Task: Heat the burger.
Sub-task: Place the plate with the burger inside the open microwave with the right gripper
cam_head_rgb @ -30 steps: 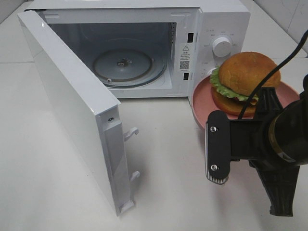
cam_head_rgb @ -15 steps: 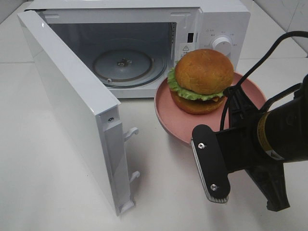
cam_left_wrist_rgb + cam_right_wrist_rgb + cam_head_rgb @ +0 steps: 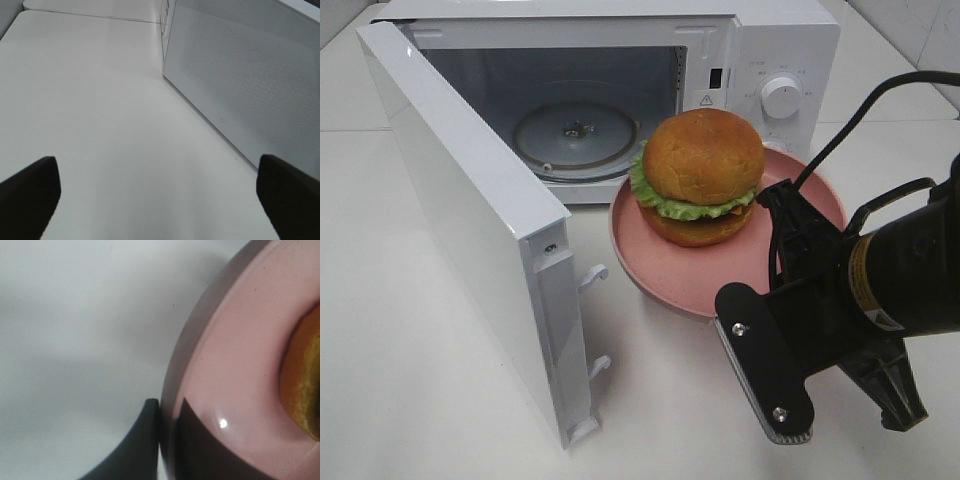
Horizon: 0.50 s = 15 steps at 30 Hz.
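Observation:
The burger point(image 3: 702, 175), with a golden bun, green lettuce and dark patty, sits on a pink plate point(image 3: 655, 265). My right gripper point(image 3: 782, 205) is shut on the plate's right rim and holds it just in front of the open microwave point(image 3: 775, 55). In the right wrist view the two fingers pinch the plate rim point(image 3: 220, 370), with the gripper point(image 3: 167, 432) closed on it and the burger's edge point(image 3: 302, 385) beside it. My left gripper point(image 3: 160, 200) is open and empty over bare table; it is out of sight in the exterior high view.
The microwave door point(image 3: 470, 220) stands swung open to the left, with its latch hooks at the front edge. The glass turntable point(image 3: 582, 135) lies inside the cavity. The left wrist view shows the door's outer face point(image 3: 250, 85). The table is white.
My right gripper has carried the plate and burger leftward and a little forward, from in front of the control panel to in front of the cavity opening. The left arm has not visibly moved.

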{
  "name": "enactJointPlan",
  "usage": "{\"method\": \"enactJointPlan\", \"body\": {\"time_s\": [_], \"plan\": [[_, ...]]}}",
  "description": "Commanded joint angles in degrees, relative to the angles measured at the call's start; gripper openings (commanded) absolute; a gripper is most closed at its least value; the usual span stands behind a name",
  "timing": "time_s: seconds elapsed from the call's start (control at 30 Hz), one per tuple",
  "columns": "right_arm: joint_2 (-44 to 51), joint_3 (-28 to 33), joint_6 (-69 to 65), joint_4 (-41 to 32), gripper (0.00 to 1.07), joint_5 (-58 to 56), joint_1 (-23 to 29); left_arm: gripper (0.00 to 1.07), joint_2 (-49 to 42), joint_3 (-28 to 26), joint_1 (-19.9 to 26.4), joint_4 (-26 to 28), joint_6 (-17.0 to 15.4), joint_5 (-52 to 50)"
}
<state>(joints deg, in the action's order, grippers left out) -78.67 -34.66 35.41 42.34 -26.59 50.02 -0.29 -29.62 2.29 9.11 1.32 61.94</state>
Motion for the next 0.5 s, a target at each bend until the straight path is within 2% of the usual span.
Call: {"method": "enactJointPlan", "body": {"time_s": [0.03,0.27,0.5], "plan": [[0.6,-0.2,11.0,-4.7,0.00,5.5,-2.6,1.00,-1.0,0.1,0.2,0.1,0.0,-0.9],[0.6,-0.6,24.4,-12.3,0.00,7.0,-6.8,1.00,-1.0,0.1,0.2,0.1,0.0,-0.9],[0.6,-0.7,39.1,-23.4,0.00,8.3,-11.1,1.00,-1.0,0.1,0.2,0.1,0.0,-0.9]]}}
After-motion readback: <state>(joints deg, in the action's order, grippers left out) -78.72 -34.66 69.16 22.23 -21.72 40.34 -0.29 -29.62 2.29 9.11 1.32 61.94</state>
